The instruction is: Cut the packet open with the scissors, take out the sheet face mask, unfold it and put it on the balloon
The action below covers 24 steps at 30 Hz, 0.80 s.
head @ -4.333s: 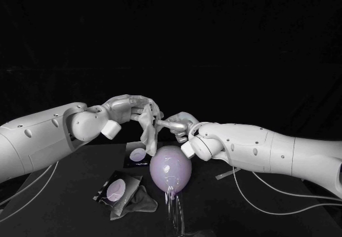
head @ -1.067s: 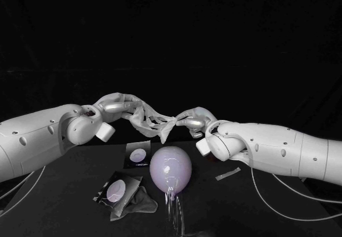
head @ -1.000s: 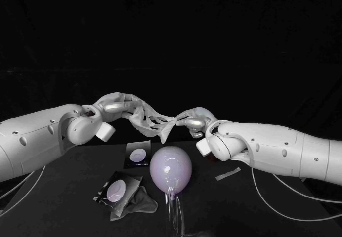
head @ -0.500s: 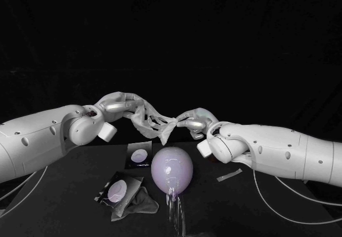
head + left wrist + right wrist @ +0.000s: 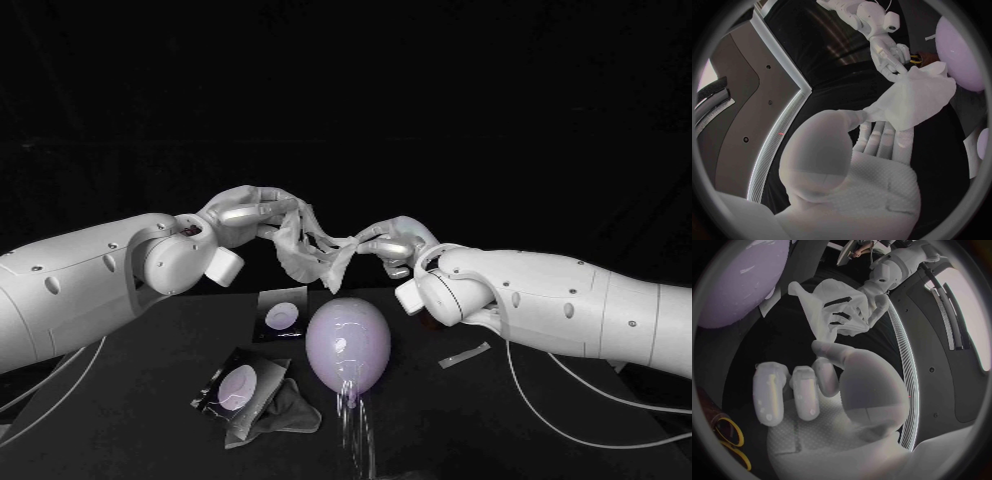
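A crumpled white sheet mask [image 5: 312,252] hangs in the air above the lilac balloon [image 5: 348,344], stretched between my two hands. My left hand [image 5: 251,213] holds its upper left edge in its fingers. My right hand [image 5: 389,241] pinches the opposite corner. In the left wrist view the mask [image 5: 914,97] spreads from my left hand's fingertips [image 5: 879,140] to the right hand [image 5: 889,54]. In the right wrist view the mask [image 5: 826,304] hangs by the left hand [image 5: 873,305], beside the balloon [image 5: 742,280]. The yellow-handled scissors [image 5: 728,438] lie on the table.
An opened packet [image 5: 237,385] lies at the front left with a grey crumpled sheet [image 5: 281,410] partly under it. A second packet [image 5: 281,313] lies behind it, left of the balloon. A cut-off strip [image 5: 464,355] lies right of the balloon. Cables trail along both sides.
My hands have drawn apart and the mask has spread from a hanging fold into a band between them. In the last half second the left hand moved slightly sideways.
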Available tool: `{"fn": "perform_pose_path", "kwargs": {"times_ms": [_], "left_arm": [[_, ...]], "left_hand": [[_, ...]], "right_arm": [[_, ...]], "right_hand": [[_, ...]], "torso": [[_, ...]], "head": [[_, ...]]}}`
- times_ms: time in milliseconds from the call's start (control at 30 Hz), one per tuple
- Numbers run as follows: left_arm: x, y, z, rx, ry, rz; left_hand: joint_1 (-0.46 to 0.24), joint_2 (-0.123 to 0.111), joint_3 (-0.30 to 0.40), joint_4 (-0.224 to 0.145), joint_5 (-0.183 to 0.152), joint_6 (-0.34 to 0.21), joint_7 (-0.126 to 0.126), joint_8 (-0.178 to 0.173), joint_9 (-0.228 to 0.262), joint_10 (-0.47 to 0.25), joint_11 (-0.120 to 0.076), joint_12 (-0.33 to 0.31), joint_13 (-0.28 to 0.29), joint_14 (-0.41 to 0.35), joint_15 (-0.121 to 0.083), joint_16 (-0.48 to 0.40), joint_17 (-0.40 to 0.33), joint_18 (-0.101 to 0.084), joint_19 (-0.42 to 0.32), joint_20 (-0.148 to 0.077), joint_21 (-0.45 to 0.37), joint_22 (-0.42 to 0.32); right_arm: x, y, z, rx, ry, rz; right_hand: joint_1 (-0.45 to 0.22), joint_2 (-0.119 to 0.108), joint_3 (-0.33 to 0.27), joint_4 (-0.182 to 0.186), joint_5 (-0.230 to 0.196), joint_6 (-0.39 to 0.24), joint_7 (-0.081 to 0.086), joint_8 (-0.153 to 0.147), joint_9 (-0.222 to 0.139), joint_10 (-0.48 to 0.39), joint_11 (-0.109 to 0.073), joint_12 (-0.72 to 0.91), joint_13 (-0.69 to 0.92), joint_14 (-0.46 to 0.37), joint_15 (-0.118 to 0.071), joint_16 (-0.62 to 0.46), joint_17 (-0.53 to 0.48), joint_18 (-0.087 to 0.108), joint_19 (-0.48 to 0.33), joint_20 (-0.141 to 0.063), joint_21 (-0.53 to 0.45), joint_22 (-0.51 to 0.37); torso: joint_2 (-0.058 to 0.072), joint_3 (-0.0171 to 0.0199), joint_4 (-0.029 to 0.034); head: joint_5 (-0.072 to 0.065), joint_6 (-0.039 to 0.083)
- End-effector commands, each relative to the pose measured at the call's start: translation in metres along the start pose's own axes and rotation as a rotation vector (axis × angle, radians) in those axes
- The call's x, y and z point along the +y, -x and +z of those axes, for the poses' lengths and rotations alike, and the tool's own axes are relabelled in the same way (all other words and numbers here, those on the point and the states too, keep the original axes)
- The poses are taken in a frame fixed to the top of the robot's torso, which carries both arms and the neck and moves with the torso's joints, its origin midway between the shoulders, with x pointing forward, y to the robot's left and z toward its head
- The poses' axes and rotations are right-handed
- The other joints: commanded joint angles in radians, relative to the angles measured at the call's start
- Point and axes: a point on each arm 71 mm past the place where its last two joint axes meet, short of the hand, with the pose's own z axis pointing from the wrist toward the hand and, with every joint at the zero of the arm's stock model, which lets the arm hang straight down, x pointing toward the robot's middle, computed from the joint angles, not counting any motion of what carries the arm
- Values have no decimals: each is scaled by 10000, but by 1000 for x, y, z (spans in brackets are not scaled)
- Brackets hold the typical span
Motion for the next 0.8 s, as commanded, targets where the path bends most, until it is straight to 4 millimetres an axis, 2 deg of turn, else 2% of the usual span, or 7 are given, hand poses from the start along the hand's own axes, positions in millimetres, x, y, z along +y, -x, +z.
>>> {"fn": "perform_pose_path", "kwargs": {"times_ms": [33,300,433,633,800], "left_arm": [[-1,-5,4,-336,182,-490],[0,-9,12,-1164,750,-802],[-2,-11,17,-1612,847,-975],[-8,-15,28,-2352,849,-1068],[-16,-15,35,-3275,824,-966]], "left_hand": [[95,15,-24,-33,27,41,809,16,330,-52,10,-60,-10,80,13,-44,16,175,29,-13,59,9],[129,47,-22,-43,27,29,854,-4,328,-15,31,-50,-3,120,18,-35,27,173,-1,-11,60,5],[134,51,-21,-45,27,26,858,-7,328,-35,33,-51,-4,127,19,-33,29,173,-4,-11,60,5],[155,62,-17,-57,27,16,870,-14,329,-139,43,-63,-13,139,22,-32,32,174,-17,-10,59,1],[169,71,-15,-62,27,20,877,-13,332,-158,50,-67,-14,137,27,-38,32,173,-28,-7,57,-2]], "right_arm": [[2,1,6,-139,239,-128],[0,-4,26,-217,104,-266],[-3,-8,37,-218,-36,-407],[-8,-13,52,-275,-204,-768],[-12,-13,60,-381,-248,-1044]], "right_hand": [[-36,43,25,-11,-52,48,-17,58,17,87,-13,53,621,934,-83,28,2382,-129,381,-71,58,2245],[-44,50,33,-12,-84,43,-15,64,21,69,-11,25,599,922,-83,5,2356,-115,348,-73,7,2226],[-48,52,35,-11,-93,41,-14,66,22,67,-10,23,598,912,-83,-13,2335,-110,336,-73,-11,2220],[-66,69,46,-2,-135,16,-5,71,27,38,-2,-13,571,890,-78,-54,2289,-93,291,-72,-78,2196],[-74,80,54,3,-148,-3,0,71,29,22,3,-32,559,872,-73,-87,2252,-77,251,-71,-138,2174]], "torso": [[1,4,9],[12,6,-1],[1,-3,15],[-11,-11,24],[-14,-1,22]], "head": [[-6,1],[-11,2],[-22,15],[-21,79],[24,120]]}}
